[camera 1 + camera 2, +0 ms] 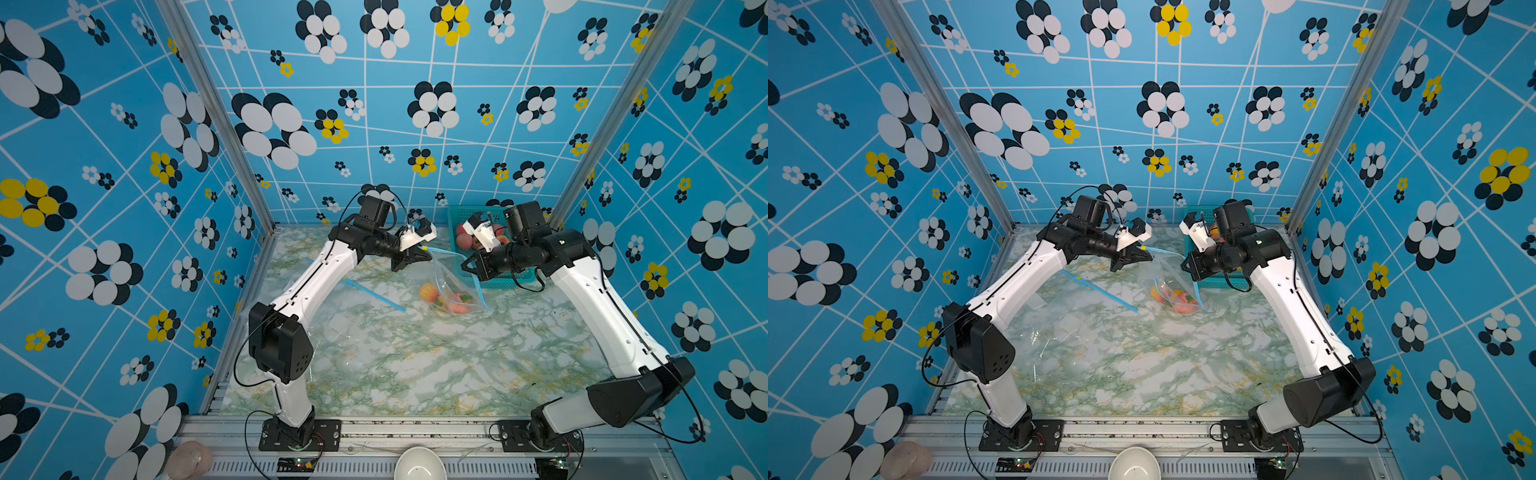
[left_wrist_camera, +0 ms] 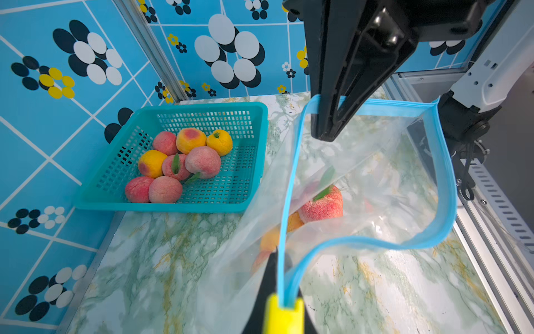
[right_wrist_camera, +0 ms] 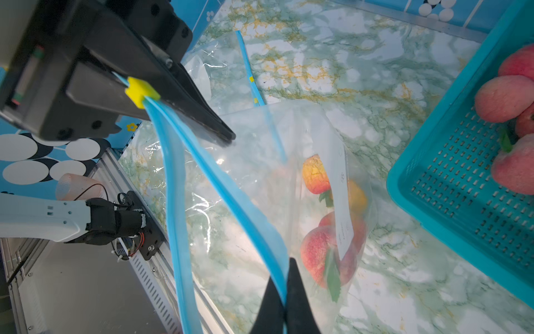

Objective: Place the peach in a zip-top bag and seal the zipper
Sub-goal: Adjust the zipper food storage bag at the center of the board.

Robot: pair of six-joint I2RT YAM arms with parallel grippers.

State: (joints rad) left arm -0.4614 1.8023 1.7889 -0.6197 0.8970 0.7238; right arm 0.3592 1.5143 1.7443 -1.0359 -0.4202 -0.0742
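Item under inspection: one zip-top bag (image 1: pixel 455 282), clear with a blue zipper, at the far right of the marble table (image 1: pixel 415 374), just beside the basket.

Orientation: the zipper edge is raised off the table and strung left to right between the two grippers. The body hangs from it, sloping toward the near right. The bottom of the bag rests on the table. The long axis runs from the raised zipper down to that bottom edge. The mouth is open: in both wrist views the two zipper tracks bow well apart.

Left gripper (image 1: pixel 428 258): jaws closed on the left end of the zipper, at the yellow slider (image 3: pixel 141 91).

Right gripper (image 1: pixel 464 266): jaws closed on the blue zipper strip partway along one side of the mouth.

Peach (image 3: pixel 318 251): lies inside the bag at its bottom, on the table, among others. At least three are visible there, pink and yellow-orange. The exact count is unclear through the plastic.

Other items, counted:
- One teal basket (image 2: pixel 202 206) at the far right corner, holding eight peaches.
- One spare bag (image 1: pixel 374 293) lying flat on the left of the table, its blue zipper strip running diagonally from the far left toward the near right.
- One white bowl (image 1: pixel 419 463) at the near edge, off the table.
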